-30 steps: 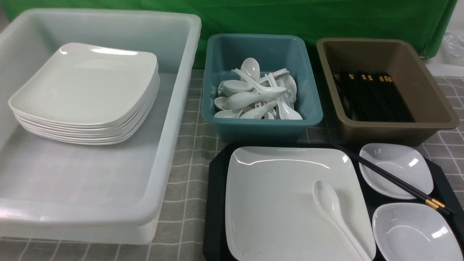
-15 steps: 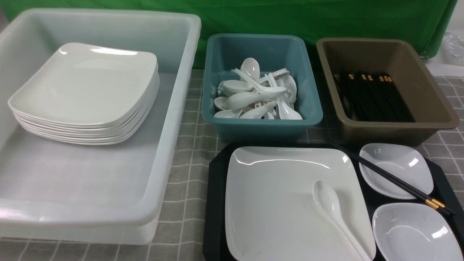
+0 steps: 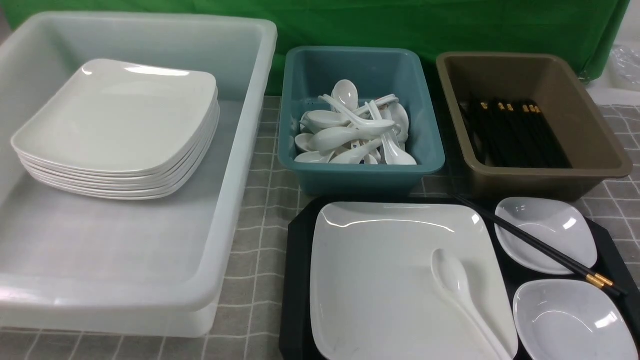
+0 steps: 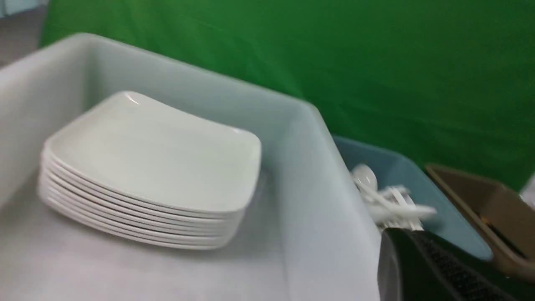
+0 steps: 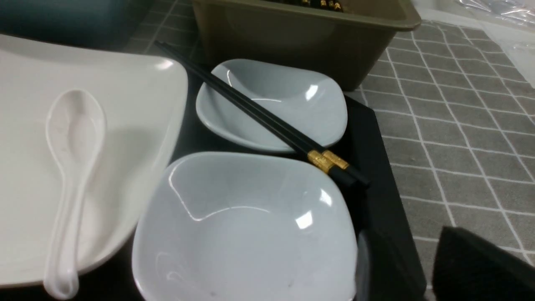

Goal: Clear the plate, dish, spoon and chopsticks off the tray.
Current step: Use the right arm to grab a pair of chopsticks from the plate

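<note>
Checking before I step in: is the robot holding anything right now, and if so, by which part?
Nothing is held: the spoon lies on the plate, the chopsticks rest across the far dish, all on the tray.

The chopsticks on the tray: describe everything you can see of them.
Two long, thin black chopsticks, glossy, each with a gold band near its thick end. They lie side by side, diagonally, bridging the far small dish on the black tray, thick ends toward the tray's right edge, tips near the far right corner of the plate. Nothing holds them.
</note>
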Controlling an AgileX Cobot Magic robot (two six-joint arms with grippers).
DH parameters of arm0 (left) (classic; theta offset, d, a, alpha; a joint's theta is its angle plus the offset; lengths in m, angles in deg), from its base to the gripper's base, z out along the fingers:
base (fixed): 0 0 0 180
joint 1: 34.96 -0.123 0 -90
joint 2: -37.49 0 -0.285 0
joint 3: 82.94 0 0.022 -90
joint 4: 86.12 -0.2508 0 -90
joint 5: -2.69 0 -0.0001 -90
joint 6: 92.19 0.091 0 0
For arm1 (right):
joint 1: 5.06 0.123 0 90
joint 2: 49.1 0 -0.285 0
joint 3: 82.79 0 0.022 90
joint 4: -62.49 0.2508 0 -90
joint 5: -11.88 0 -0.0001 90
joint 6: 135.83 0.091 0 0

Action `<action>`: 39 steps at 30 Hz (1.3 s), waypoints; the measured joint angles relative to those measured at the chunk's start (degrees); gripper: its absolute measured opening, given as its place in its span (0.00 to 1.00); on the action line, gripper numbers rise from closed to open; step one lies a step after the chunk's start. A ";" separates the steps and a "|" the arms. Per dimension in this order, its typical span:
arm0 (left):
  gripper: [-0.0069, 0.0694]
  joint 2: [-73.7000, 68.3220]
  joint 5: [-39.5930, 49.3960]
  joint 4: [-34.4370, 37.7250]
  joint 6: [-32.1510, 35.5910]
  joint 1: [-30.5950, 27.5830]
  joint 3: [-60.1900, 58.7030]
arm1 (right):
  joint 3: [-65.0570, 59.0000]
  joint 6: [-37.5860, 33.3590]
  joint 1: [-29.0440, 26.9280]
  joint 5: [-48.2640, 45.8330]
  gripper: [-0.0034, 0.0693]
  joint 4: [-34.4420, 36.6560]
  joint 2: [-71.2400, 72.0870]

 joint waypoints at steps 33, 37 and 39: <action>0.10 -32.18 -4.82 -4.16 9.83 28.41 12.21 | 0.00 37.37 0.00 23.02 0.38 9.62 0.00; 0.10 -31.37 -1.85 -4.60 10.32 28.41 13.06 | 2.12 37.80 2.16 17.15 0.37 9.67 -1.61; 0.10 -31.57 0.58 -5.05 10.64 28.41 14.34 | 6.48 32.27 5.18 9.88 0.35 9.67 -5.91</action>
